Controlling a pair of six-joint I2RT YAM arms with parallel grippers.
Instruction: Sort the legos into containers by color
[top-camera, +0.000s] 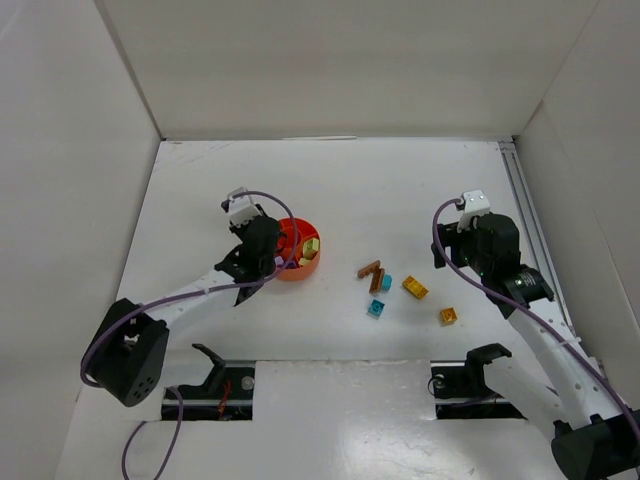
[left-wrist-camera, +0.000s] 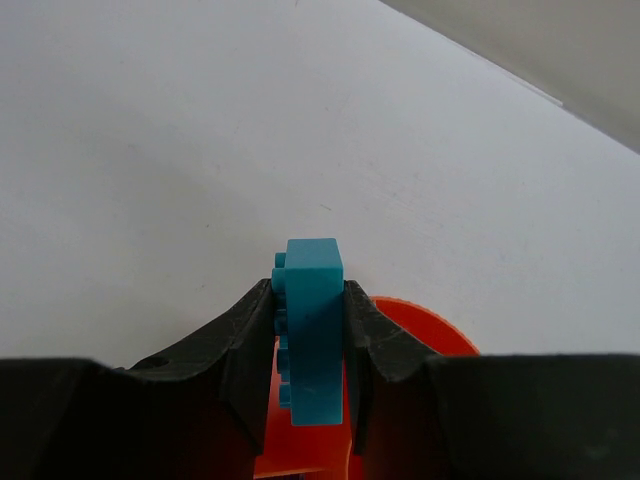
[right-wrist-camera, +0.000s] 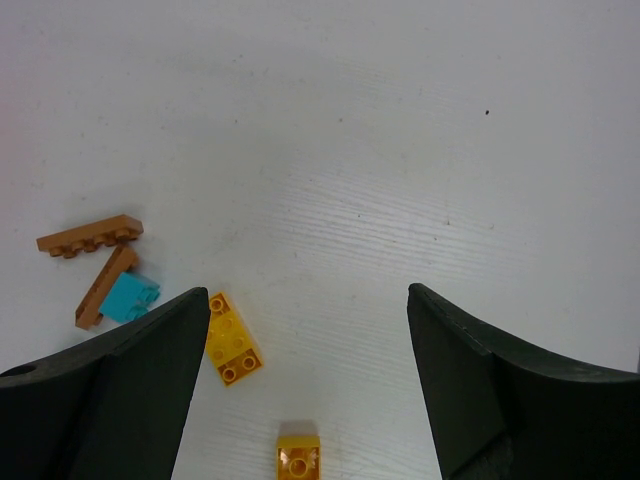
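The left gripper (left-wrist-camera: 309, 296) is clamped on a teal brick (left-wrist-camera: 315, 345) over the orange dish (left-wrist-camera: 428, 332) (pale yellow pieces (top-camera: 312, 246) lie inside), while the right gripper (right-wrist-camera: 308, 295) hangs with fingers apart above loose bricks (right-wrist-camera: 232, 345) on the table (right-wrist-camera: 400, 150).

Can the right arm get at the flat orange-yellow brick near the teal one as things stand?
Probably yes: the right gripper is open and empty, and the orange-yellow brick lies close by, touching nothing else.
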